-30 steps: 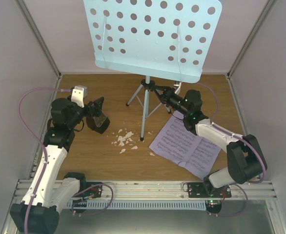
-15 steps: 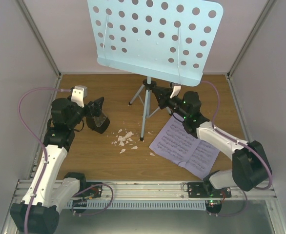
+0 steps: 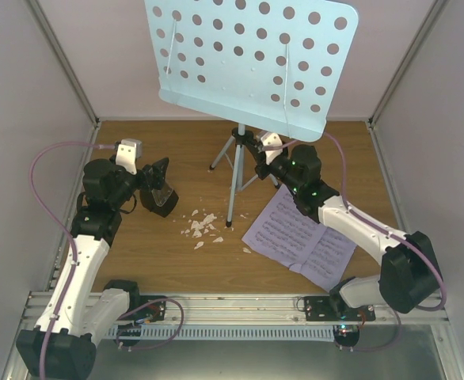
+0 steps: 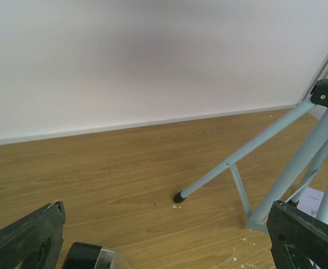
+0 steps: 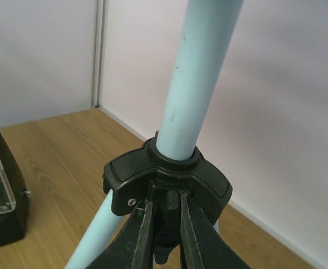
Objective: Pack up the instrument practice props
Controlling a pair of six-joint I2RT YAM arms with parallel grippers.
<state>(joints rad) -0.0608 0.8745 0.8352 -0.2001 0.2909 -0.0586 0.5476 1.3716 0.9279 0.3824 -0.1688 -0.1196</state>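
Observation:
The light blue music stand (image 3: 252, 59) stands at the back middle on its tripod, and its hole-dotted desk hides the upper part of the pole. My right gripper (image 3: 261, 153) is shut on the black locking knob (image 5: 168, 221) of the stand's tripod collar (image 5: 125, 174); the pole (image 5: 197, 78) rises just beyond the fingers. Lilac sheet-music pages (image 3: 299, 237) lie flat under the right arm. My left gripper (image 3: 159, 188) is open above the small black metronome (image 3: 163, 199). In the left wrist view the metronome's top (image 4: 85, 258) shows low between the wide fingers (image 4: 27, 238).
White crumbs (image 3: 202, 226) are scattered on the wooden floor near the stand's front leg (image 4: 231, 162). White walls with metal corner posts close in the back and both sides. A metal rail (image 3: 232, 305) carrying the arm bases runs along the near edge.
My right gripper has turned at the stand's collar. The stand's desk has shifted a little to the right and turned. The left arm and metronome have not moved.

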